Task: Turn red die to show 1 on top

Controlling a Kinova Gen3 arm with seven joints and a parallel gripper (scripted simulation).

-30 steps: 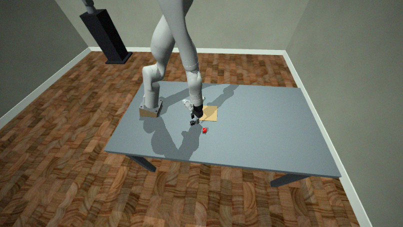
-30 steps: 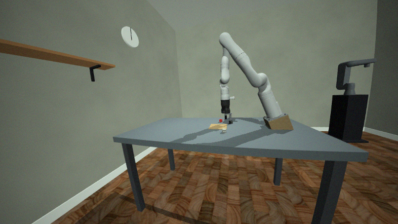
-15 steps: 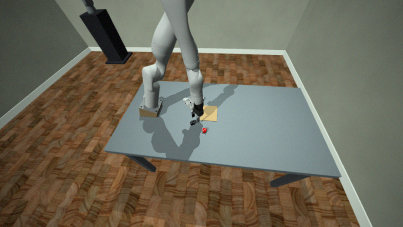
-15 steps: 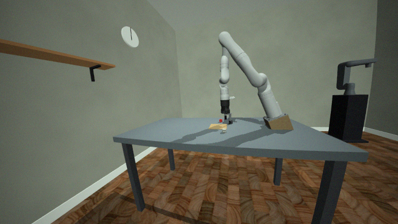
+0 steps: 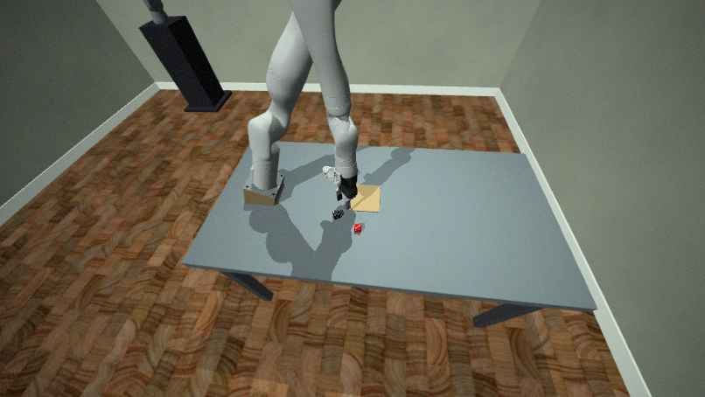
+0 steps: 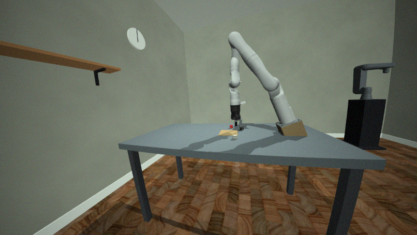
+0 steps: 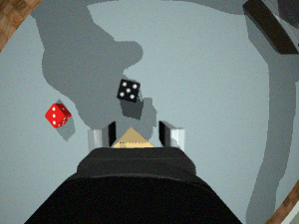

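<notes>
1. On the grey table [image 5: 468, 236], seen from the top view, the tan mat [image 5: 368, 198] lies flat near the centre, with the arm's wedge-shaped base [image 5: 262, 195] well apart at its 9 o'clock.
2. The gripper [image 5: 344, 198] hangs over the mat's 9 o'clock edge, pointing straight down, its fingers spread fully wide with nothing between them.
3. The red die [image 5: 358, 227] sits on the bare table, off the mat, at about 6 o'clock from the mat's near-left corner and clear of it.
4. The black die [image 5: 337, 213] rests on the table just beside the mat's near-left corner, at roughly 10 o'clock from the red die; the two are apart.
5. In the wrist view a corner of the mat [image 7: 136, 139] shows between the two pale fingertips, while the black die [image 7: 129, 90] lies just beyond them at 12 o'clock, five white pips up.
6. The red die [image 7: 59, 114] lies at 9 o'clock of the fingers in that view, outside their span; its top face shows three white pips.
7. From the exterior view a small pale die [image 6: 234, 137] appears at the mat's near edge.
</notes>
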